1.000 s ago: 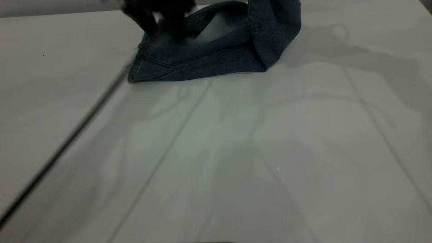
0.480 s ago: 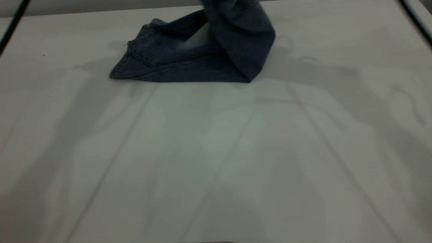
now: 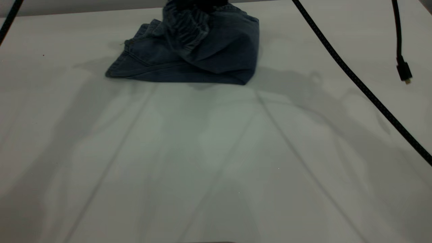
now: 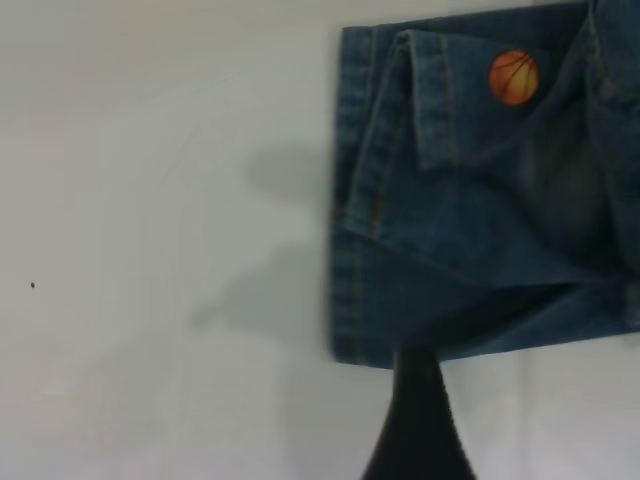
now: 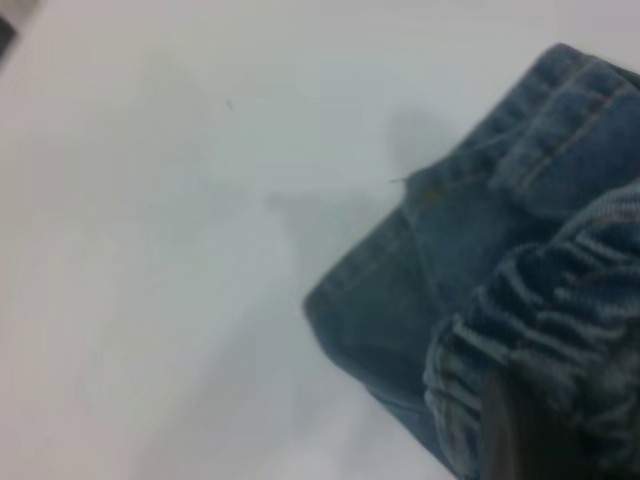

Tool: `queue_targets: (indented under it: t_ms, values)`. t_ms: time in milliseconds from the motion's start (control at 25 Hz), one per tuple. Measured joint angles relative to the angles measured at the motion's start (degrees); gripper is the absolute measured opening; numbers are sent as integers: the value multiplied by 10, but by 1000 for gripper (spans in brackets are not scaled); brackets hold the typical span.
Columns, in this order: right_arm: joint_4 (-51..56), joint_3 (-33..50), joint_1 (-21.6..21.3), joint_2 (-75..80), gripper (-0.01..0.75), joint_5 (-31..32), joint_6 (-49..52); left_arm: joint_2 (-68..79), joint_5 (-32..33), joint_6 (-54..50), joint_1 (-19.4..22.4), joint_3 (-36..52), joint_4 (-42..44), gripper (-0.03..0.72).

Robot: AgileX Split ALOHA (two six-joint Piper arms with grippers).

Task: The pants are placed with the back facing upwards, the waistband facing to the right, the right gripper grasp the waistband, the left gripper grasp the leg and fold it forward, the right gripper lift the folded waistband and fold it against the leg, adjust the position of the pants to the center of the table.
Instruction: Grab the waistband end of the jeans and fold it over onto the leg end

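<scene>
The blue denim pants [image 3: 189,60] lie folded at the far middle of the white table [image 3: 216,152]. My right gripper [image 3: 199,2] shows only as a dark shape at the top edge, shut on the gathered elastic waistband [image 3: 184,28], which it holds over the leg part. In the right wrist view the waistband [image 5: 540,300] bunches around the right gripper [image 5: 530,440]. In the left wrist view the leg hems [image 4: 430,200] lie flat, with an orange basketball print [image 4: 514,77]. My left gripper [image 4: 490,420] hovers open beside the hem, showing one finger [image 4: 420,430] with nothing in it.
A thick black cable [image 3: 357,82] slants across the right side of the table. A thinner one ends in a dangling plug [image 3: 403,71] at the far right. Another cable [image 3: 10,17] crosses the top left corner. Arm shadows fall on the near half of the table.
The right gripper has carried the waistband leftward and down over the leg part. The left gripper rose from the pants and left the exterior view. Cables swung into view at the right.
</scene>
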Motion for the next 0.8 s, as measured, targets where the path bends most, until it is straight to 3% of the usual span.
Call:
queue_targets:
  t_ms: [160,280,400,520,640,800]
  values:
    - [106,0,5,10,145,22,-48,0,0,0,0,0,0,489]
    - [145,0,7,10,302,51,-53,0,0,1,0,0,0,489]
    - [158,0,8,10,506,79,-53,0,0,1,0,0,0,489]
    - [137,0,6,10,625,86,-53,0,2,12,0,0,0,489]
    - [56,0,-10,5,636,88,-20,6,14,40,0,0,0,489]
    - [-100,0,-57,-6,588,91,84,28,41,97,0,0,-11,489]
